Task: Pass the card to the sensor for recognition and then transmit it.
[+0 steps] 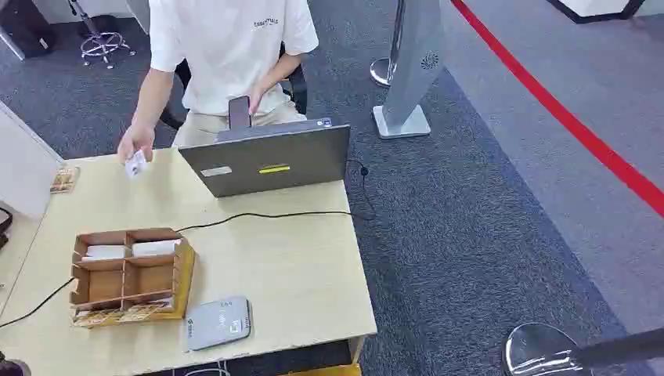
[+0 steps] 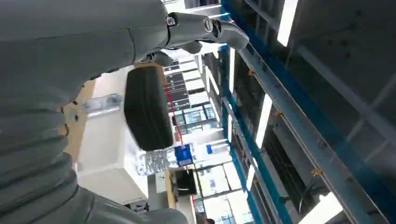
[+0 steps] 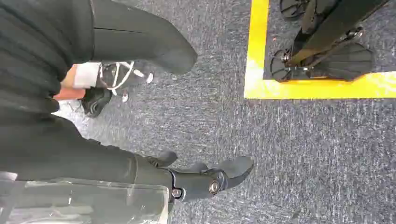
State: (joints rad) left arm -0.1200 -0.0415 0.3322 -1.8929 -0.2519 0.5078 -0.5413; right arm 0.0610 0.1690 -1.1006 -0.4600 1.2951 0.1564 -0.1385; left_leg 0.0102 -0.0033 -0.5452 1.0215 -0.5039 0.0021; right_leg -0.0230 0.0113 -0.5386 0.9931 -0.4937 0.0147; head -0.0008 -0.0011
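A pale wooden counter stands on grey carpet; a red barrier belt runs at two o'clock. Left hand and right hand hang empty, fingers apart.

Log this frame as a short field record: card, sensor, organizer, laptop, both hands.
card: in the person's hand, over the table's far left
sensor: grey pad flat at the table's near edge
organizer: cardboard box, white cards in its far compartments
laptop: open toward the person
left hand: holds nothing, fingers apart
right hand: empty, hangs over the carpet
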